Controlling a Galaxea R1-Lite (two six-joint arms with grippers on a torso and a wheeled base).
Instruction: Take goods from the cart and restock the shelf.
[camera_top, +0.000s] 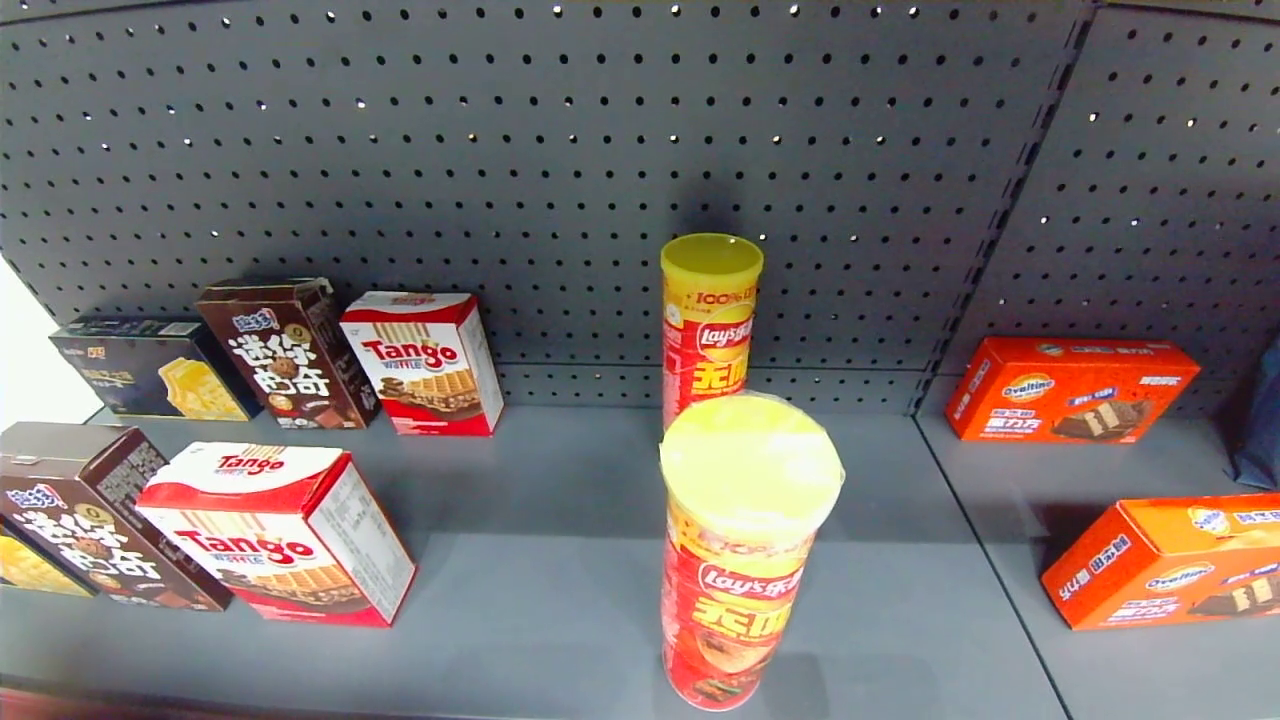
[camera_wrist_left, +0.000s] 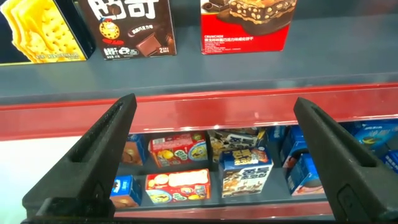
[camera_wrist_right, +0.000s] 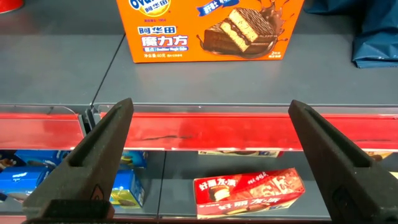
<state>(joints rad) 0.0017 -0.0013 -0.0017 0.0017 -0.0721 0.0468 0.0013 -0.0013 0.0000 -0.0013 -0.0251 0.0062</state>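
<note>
Front red-and-yellow cardboard crisp tube (camera_top: 745, 560) stands before rear tube (camera_top: 708, 320) mid-frame (likely one display row); left gripper (camera_wrist_left: 214, 106) and right gripper (camera_wrist_right: 209, 107) fingers spread, empty.

The left gripper (camera_wrist_left: 214, 101) stands open, its two black fingers (camera_wrist_left: 93, 158) spread wide apart, one at each side of the left wrist view. Both fingers are wedge-shaped, thick near the wrist and narrowing toward the tips, and they sit level with each other. The right gripper (camera_wrist_right: 211, 104) holds the same pose, with its black fingers (camera_wrist_right: 90, 162) spread just as wide, straight and level, the tips well apart.
</note>
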